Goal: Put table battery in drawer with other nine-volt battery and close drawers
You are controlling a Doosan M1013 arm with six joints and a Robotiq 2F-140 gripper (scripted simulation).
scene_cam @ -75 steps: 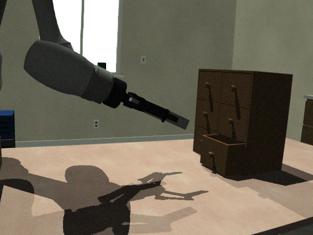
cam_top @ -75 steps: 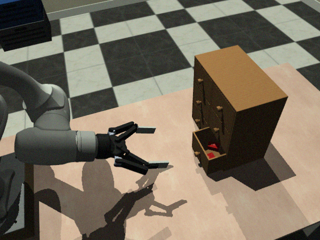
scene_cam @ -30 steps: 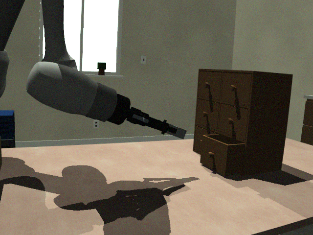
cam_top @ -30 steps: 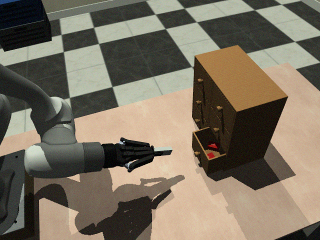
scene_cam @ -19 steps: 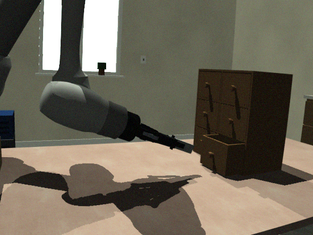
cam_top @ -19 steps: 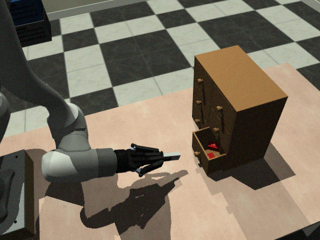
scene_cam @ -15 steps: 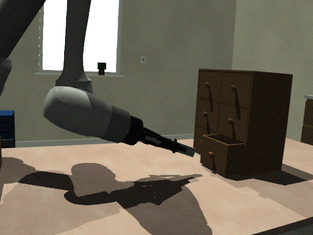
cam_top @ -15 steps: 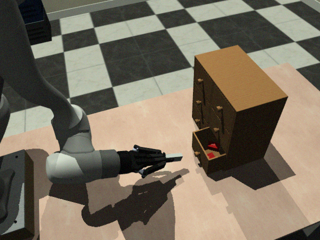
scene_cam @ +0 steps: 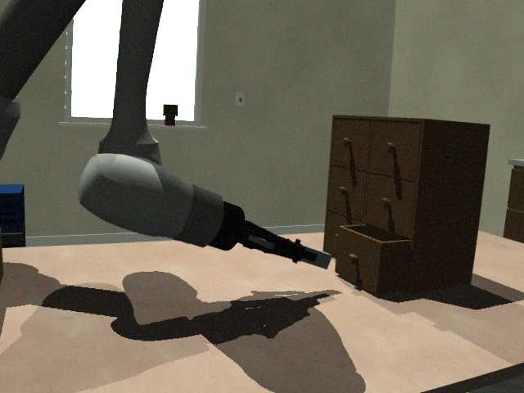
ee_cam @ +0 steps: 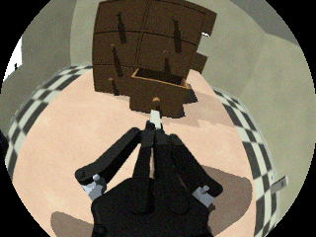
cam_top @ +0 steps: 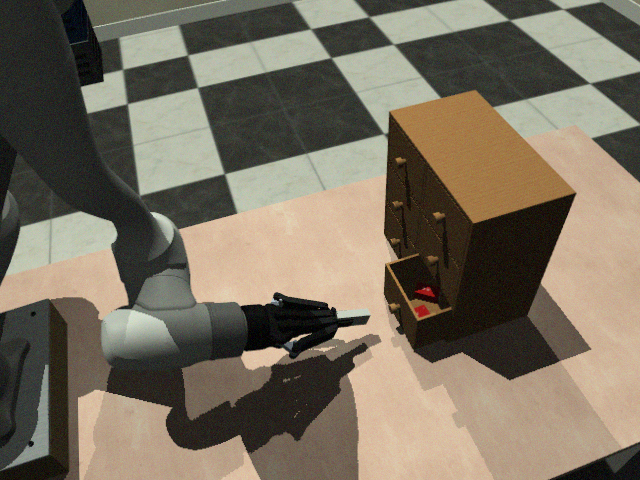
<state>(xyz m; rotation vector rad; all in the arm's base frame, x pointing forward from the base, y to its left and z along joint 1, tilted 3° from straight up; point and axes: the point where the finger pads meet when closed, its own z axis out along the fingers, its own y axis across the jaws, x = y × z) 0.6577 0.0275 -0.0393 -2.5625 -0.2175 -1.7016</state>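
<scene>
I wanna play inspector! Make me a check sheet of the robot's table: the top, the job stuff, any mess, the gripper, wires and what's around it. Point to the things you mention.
Surface: pinkish table top (cam_top: 289, 248) (scene_cam: 203, 279) (ee_cam: 64, 143), with shadows across it.
Chest (cam_top: 480, 155) (scene_cam: 448, 203) (ee_cam: 118, 35): upright, six drawers.
Open drawer (cam_top: 434, 328) (scene_cam: 359, 262) (ee_cam: 143, 96): bottom row, pulled out; red things (cam_top: 426, 292) inside, too unclear to name.
Other drawers: look pushed in.
Nine-volt battery: can't make one out.
Clutter: nothing seen.
Gripper (cam_top: 368, 316) (scene_cam: 330, 261) (ee_cam: 153, 117): shut, nothing seen between its fingers, pointing toward the open drawer.
Cables: nothing seen.
Surroundings: checkered floor (cam_top: 289, 103), window (scene_cam: 92, 63), walls (scene_cam: 295, 84).

Shut the hand (cam_top: 353, 316) (scene_cam: 317, 259) (ee_cam: 153, 117), its fingers well spread at first, then together a second ago with nothing between. Since then, brought it down and forward, right up near the front of the open drawer (cam_top: 434, 328) (scene_cam: 366, 270) (ee_cam: 170, 106). Carried the arm (cam_top: 165, 335) (scene_cam: 139, 194) along, also lower and nearer the drawer. Drew the forked finger shadow into one point (cam_top: 361, 347) (scene_cam: 323, 295) before the drawer.
</scene>
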